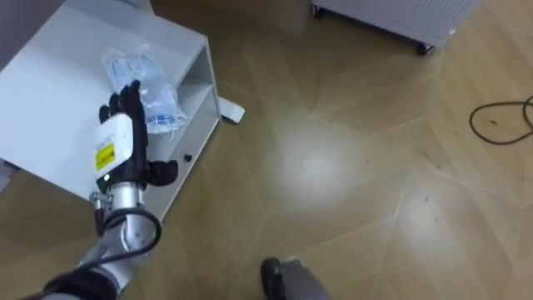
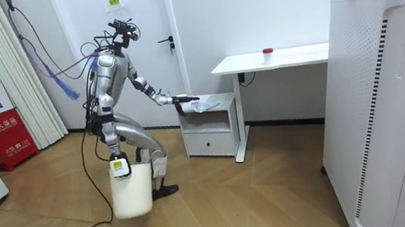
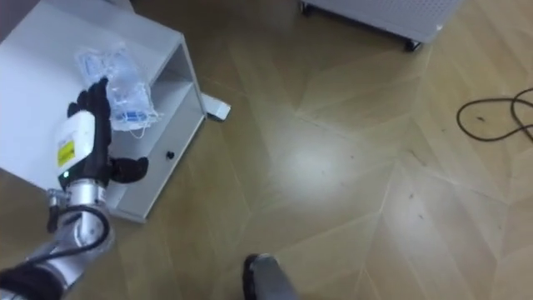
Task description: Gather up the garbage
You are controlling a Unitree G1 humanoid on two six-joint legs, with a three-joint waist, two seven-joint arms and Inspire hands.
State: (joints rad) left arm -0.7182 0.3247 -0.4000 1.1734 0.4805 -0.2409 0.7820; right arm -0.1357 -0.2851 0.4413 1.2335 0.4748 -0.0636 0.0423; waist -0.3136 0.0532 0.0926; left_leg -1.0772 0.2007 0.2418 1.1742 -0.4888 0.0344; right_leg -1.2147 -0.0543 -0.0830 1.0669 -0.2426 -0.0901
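Over the white cabinet [image 1: 50,83], left hand [image 1: 123,140] flat, fingers straight, thumb splayed, gripping nothing. Just beyond the fingertips and slightly right, touching them: crumpled plastic bag [image 1: 146,87], long axis slanting far-left to near-right. Well off, right hand [image 2: 119,168], low by a white bin [image 2: 132,197].

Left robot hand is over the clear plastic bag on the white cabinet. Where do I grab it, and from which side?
Probably the crumpled near end of the plastic bag, by the fingertips of the left robot hand. Come down from above with the fingers: the bag's near end sticks out over the cabinet's front edge, so slide the thumb under it and pinch it between thumb and fingers.
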